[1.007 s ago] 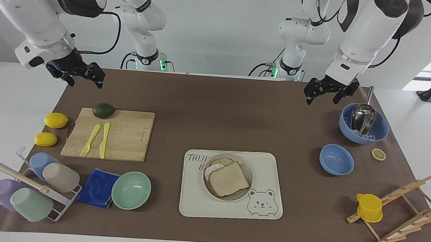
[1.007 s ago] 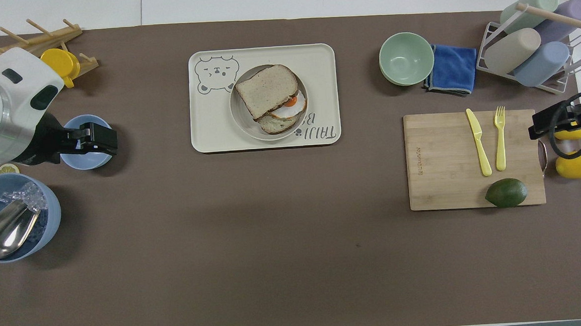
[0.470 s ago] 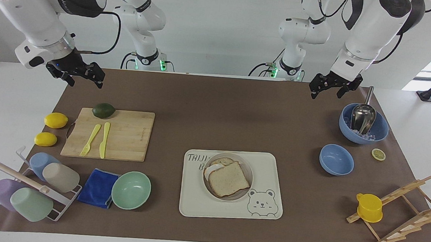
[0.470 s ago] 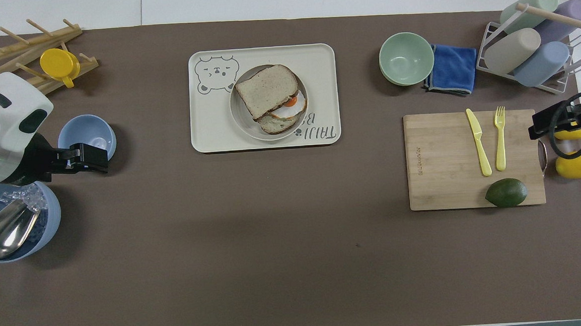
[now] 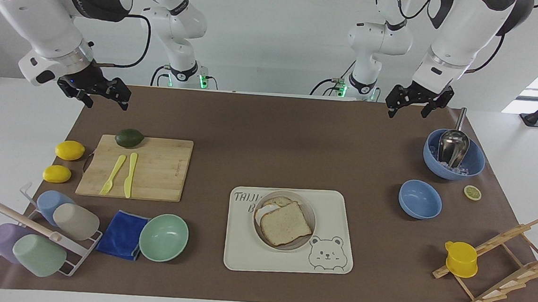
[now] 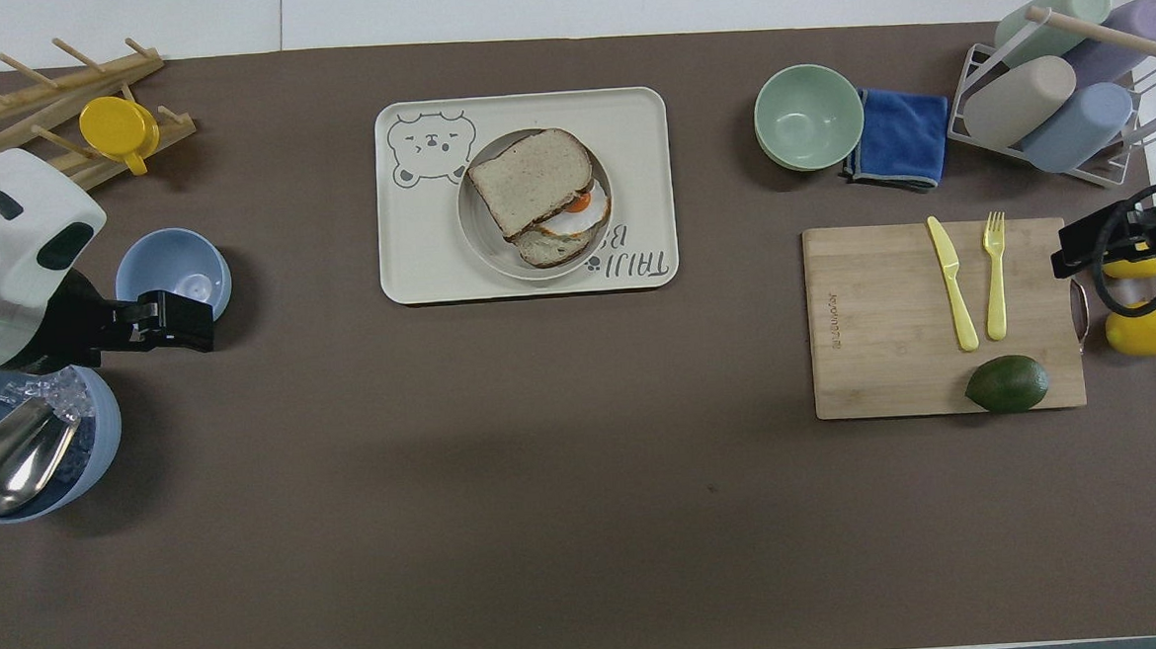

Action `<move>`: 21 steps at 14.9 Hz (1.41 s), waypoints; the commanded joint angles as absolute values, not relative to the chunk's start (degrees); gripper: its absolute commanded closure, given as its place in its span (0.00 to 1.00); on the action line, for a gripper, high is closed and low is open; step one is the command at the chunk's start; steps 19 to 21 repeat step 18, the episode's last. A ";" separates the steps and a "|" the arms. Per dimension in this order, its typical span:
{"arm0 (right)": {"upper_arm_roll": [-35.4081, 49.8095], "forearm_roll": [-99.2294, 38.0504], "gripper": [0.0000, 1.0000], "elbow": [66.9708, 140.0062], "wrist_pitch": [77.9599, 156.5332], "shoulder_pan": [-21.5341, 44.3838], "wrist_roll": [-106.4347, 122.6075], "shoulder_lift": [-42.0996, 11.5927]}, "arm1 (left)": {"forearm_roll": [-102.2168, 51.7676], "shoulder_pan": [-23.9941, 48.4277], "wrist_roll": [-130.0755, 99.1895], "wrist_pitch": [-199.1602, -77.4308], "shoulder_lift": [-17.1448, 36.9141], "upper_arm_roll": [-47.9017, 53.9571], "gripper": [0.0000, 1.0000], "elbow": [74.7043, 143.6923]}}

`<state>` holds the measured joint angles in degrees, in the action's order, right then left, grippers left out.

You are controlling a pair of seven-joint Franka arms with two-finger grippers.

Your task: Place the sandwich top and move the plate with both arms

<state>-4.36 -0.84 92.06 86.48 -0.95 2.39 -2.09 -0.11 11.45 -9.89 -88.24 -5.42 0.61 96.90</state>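
Observation:
The sandwich top, a speckled light-brown slice, lies askew on the egg slice in the round beige plate. That plate rests on the cream bear tray. My left gripper hangs open and empty in the air over the mat by the two blue bowls, well away from the plate. My right gripper waits open and empty above the mat's edge near the cutting board.
A cutting board carries an avocado, fork and knife, with two lemons beside it. A mint bowl, blue cloth and cup rack stand nearby. An ice bowl with scoop, small blue bowl, lemon slice and wooden rack with yellow cup are at the left arm's end.
My left gripper has drawn back a little toward the robots. The right arm, the slice and the plate have not moved.

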 commanded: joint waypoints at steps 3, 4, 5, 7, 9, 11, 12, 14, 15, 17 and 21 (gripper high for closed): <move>-3.96 -2.02 0.00 92.37 85.69 -1.67 3.95 -1.41 | 0.35 8.61 -5.10 -88.66 -6.50 1.41 0.00 97.11; -3.96 -2.02 0.00 92.29 85.69 -1.67 3.96 -1.41 | 0.35 8.70 -5.10 -90.51 -6.50 1.41 0.00 97.12; -3.96 -2.02 0.00 92.29 85.78 -1.67 3.96 -1.41 | 0.35 8.70 -5.10 -91.31 -6.42 1.41 0.00 97.03; -3.96 -2.02 0.00 92.29 85.78 -1.67 3.96 -1.41 | 0.35 8.70 -5.10 -91.15 -6.15 1.23 0.00 96.59; -3.96 -2.02 0.00 92.37 85.69 -1.67 3.96 -1.41 | 0.35 8.88 -5.10 -90.62 -5.89 0.97 0.00 96.33; -3.96 -2.02 0.00 92.37 85.69 -1.67 3.96 -1.41 | -0.43 8.88 -5.45 -89.30 -5.71 0.53 0.00 95.89; -3.96 -2.02 0.00 92.29 85.69 -1.67 3.96 -1.41 | -2.09 8.70 -5.62 -89.04 -5.71 0.35 0.00 95.89; -3.96 -2.02 0.00 92.37 85.69 -1.67 3.96 -1.41 | -2.64 8.53 -5.71 -88.33 -5.89 0.09 0.00 96.06; -3.96 -2.02 0.00 92.29 85.69 -1.67 3.96 -1.41 | -2.64 8.53 -5.71 -88.24 -5.89 0.09 0.00 95.98; -3.96 -2.02 0.00 92.37 85.69 -1.67 3.96 -1.41 | -2.64 8.44 -5.63 -88.42 -6.06 0.26 0.00 95.98; -3.96 -2.02 0.00 92.29 85.69 -1.67 3.87 -1.41 | -2.55 8.35 -5.71 -88.33 -6.33 0.35 0.00 96.06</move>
